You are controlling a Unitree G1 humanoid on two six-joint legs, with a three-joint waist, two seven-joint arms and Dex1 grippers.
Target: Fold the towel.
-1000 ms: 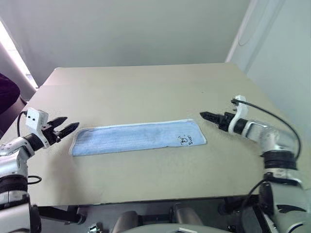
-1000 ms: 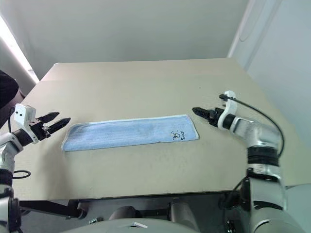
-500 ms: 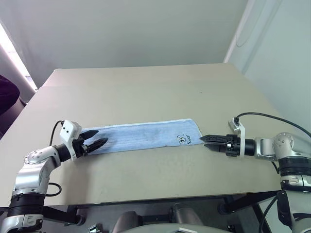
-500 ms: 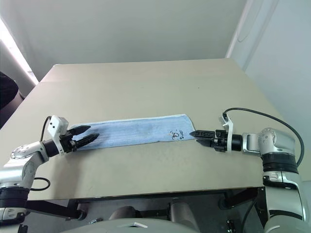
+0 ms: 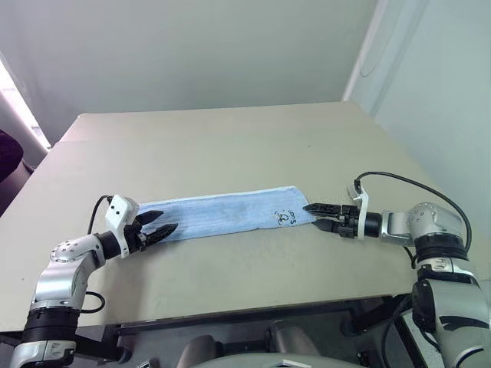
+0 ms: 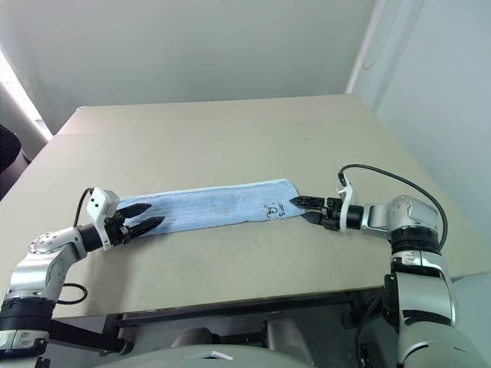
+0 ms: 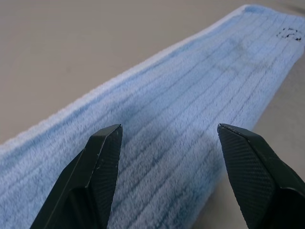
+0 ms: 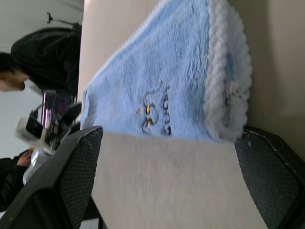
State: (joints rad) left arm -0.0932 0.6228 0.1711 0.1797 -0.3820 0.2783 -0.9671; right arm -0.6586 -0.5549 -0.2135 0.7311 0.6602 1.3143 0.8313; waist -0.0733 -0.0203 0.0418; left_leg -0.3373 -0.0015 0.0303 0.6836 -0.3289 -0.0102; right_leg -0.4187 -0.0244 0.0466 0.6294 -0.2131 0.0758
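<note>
Lying flat: the light-blue terry cloth towel with white stitched edging (image 5: 230,215), already folded into a long narrow strip, stretches across the middle of the beige flat-topped table (image 5: 230,146), its length running from the robot's left to its right.
Logo end: a small dark logo (image 5: 288,218) sits on the towel's right end, close to the near corner; the right wrist view shows dark curly stitching with tiny yellow-orange marks.
Edging: a white stitched border runs along the far long edge and curls round the thick, layered right end.
Left gripper: the left gripper (image 5: 156,225) reaches in low over the towel's left end, its two black fingers parted with blue cloth visible between and beyond them in the left wrist view; nothing is clasped. Whether the tips touch the cloth, I cannot tell.
Right gripper: the right gripper (image 5: 317,216) points toward the towel's right end, spread wide, bare table between its two black fingers in the right wrist view; the cloth lies unpinched beyond their tips.
Background: a person in dark clothing (image 8: 45,57) appears past the table's far-left side in the right wrist view.
Walls: pale grey walls (image 5: 192,54) rise behind the table.
</note>
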